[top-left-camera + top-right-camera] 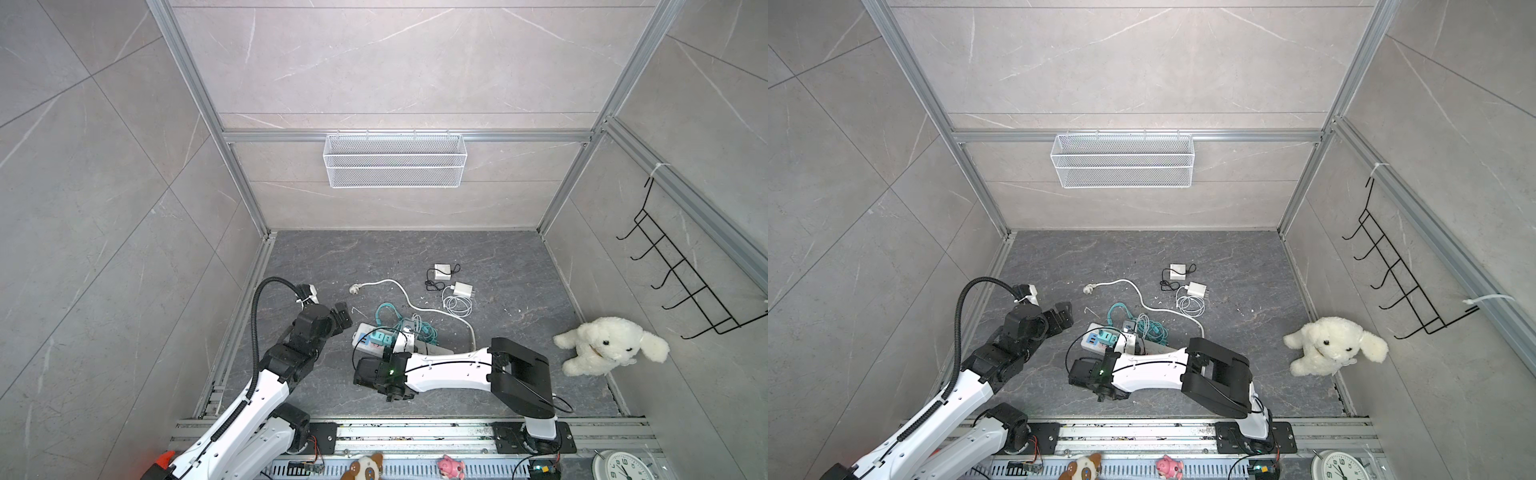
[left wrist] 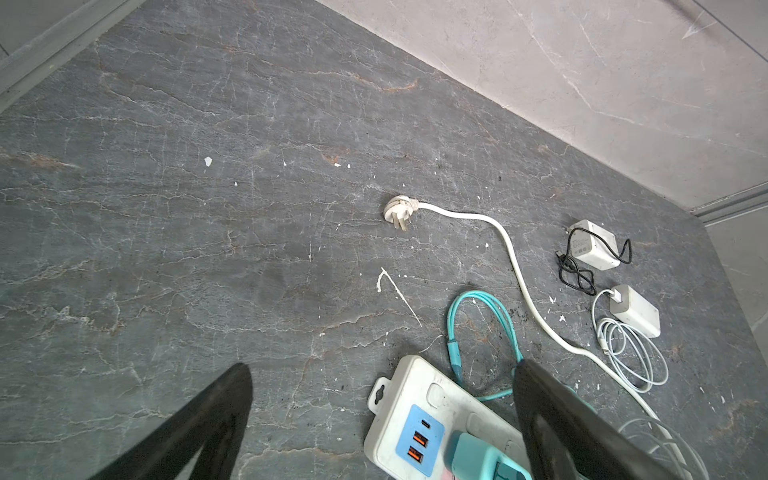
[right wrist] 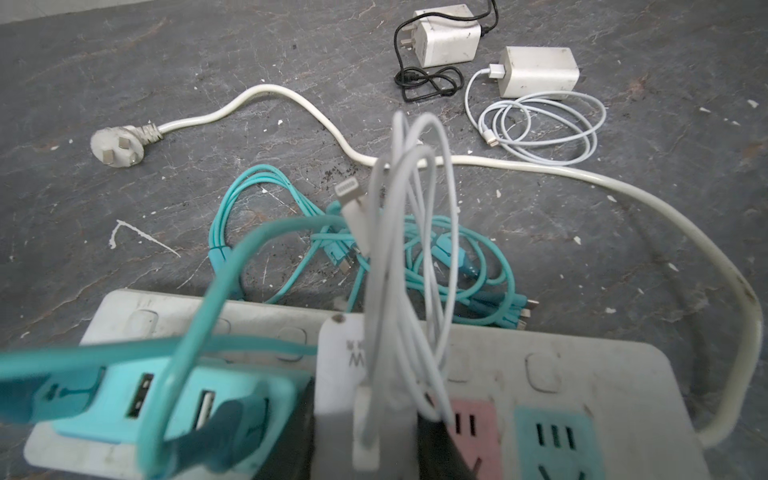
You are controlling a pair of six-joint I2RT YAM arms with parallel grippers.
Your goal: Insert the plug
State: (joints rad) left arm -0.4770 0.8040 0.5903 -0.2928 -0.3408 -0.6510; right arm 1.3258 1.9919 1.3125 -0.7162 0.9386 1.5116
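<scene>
The white charger (image 3: 338,365) is clamped in the right pincer (image 3: 365,428) over the power strip (image 3: 582,374), just right of the teal adapter (image 3: 166,399), presumably for pressing down. Its long axis stands roughly upright, cable end up, prongs hidden. The left pincer (image 1: 343,318) is held apart nearby, left of the strip.

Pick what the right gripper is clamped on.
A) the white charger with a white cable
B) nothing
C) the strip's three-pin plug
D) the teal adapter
A: in the right wrist view the right gripper is shut on the white charger, whose white cable loops up, at the power strip.
</scene>
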